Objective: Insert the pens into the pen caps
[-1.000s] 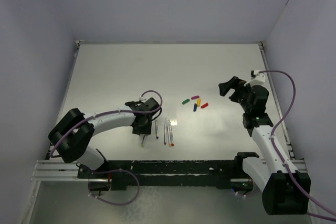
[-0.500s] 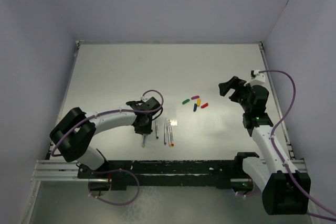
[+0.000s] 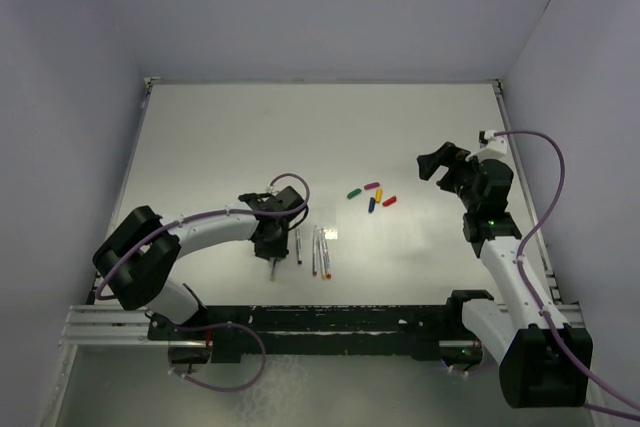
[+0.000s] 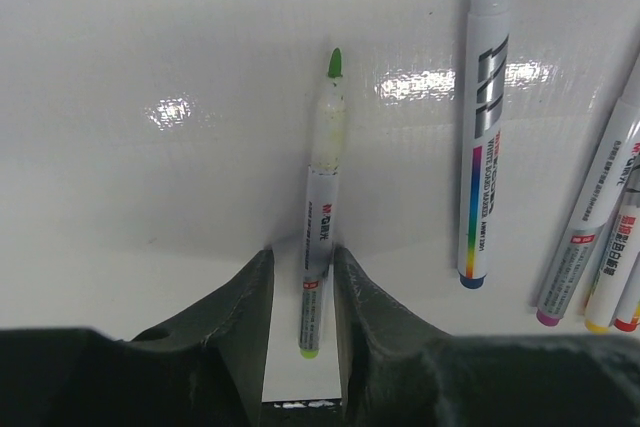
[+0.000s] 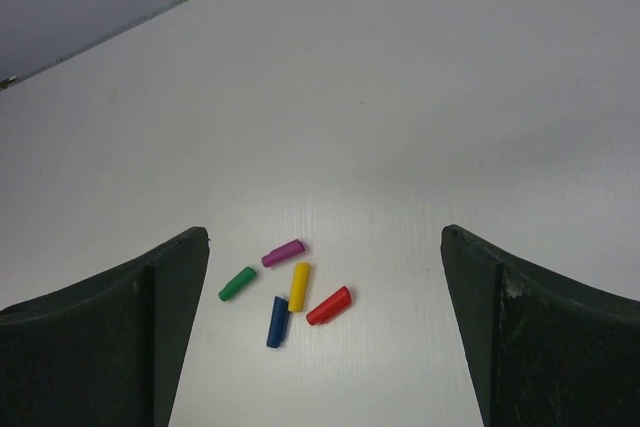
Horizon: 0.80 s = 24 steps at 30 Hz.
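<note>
A green-tipped pen (image 4: 322, 197) lies on the table between the fingers of my left gripper (image 4: 302, 257). The jaws are narrow around its rear end, with a slim gap on the left side. In the top view the pen (image 3: 272, 267) sticks out below that gripper (image 3: 270, 247). Several more pens (image 3: 316, 251) lie side by side just to the right, and they also show in the left wrist view (image 4: 483, 117). Green (image 5: 237, 284), magenta (image 5: 283, 253), yellow (image 5: 298, 286), blue (image 5: 277, 321) and red (image 5: 329, 306) caps lie in a cluster (image 3: 374, 196). My right gripper (image 5: 325, 237) is wide open, raised to the right of them (image 3: 432, 164).
A small patch of glare lies beside the pens. The walls enclose the table at the back (image 3: 320, 81) and along the right side (image 3: 500, 107). The arms' black base rail (image 3: 330, 319) runs along the near edge.
</note>
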Motion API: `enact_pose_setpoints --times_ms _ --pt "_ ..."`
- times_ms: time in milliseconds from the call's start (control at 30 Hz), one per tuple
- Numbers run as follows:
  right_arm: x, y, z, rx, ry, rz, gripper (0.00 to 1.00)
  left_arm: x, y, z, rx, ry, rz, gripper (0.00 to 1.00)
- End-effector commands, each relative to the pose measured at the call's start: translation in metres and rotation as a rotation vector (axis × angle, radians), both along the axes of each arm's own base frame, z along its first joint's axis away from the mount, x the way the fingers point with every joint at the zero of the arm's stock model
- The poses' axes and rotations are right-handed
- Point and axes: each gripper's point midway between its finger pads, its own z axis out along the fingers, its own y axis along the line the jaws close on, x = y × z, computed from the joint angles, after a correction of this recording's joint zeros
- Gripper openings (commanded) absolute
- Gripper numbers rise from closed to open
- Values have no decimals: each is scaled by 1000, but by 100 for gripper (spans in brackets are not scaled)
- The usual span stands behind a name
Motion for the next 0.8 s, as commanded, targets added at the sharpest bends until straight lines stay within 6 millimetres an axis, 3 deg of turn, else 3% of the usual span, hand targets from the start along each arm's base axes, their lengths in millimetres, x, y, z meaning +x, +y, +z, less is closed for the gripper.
enact_pose_setpoints --times_ms 0,167,300,367,500,667,767 --pt "10 -1 28 -17 -76 -1 100 -7 7 -4 26 21 4 34" --pt "10 -2 28 -22 -76 -2 100 -2 3 -7 30 17 2 34" --pt "8 -2 25 -21 -69 -2 100 2 0 -9 28 9 -10 28" --pt "7 -2 24 -22 -67 -2 100 4 0 -12 35 4 -19 22" --pt "7 -3 26 -28 -67 -5 100 4 -1 -20 46 26 -35 1" --pt "10 -7 36 -51 -101 -18 100 0 -1 -24 42 41 -46 0" --pt "13 -4 31 -54 -78 1 100 3 0 -19 41 19 -42 0"
